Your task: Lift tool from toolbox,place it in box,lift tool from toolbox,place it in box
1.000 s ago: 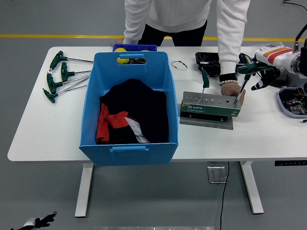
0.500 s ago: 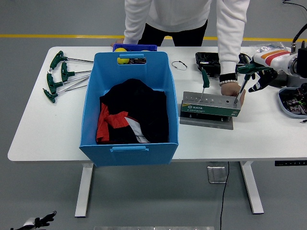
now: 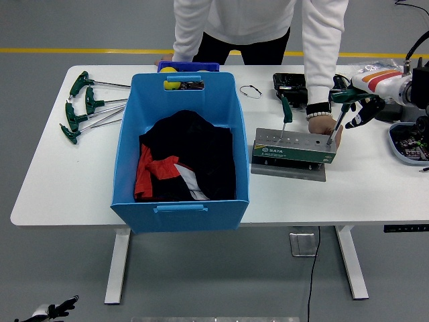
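Drawn slightly leftward since a second ago, right hand (image 3: 360,111) fingers curled round green T-handle tool (image 3: 340,113), shaft tip still seated in toolbox (image 3: 293,149): lift barely begun.

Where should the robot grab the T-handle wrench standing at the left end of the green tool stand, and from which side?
Grip the green T-handle at the top, coming from above. The wrench stands upright in the tool stand, so its crossbar is the exposed part, and its shaft probably has to slide straight up out of its hole.
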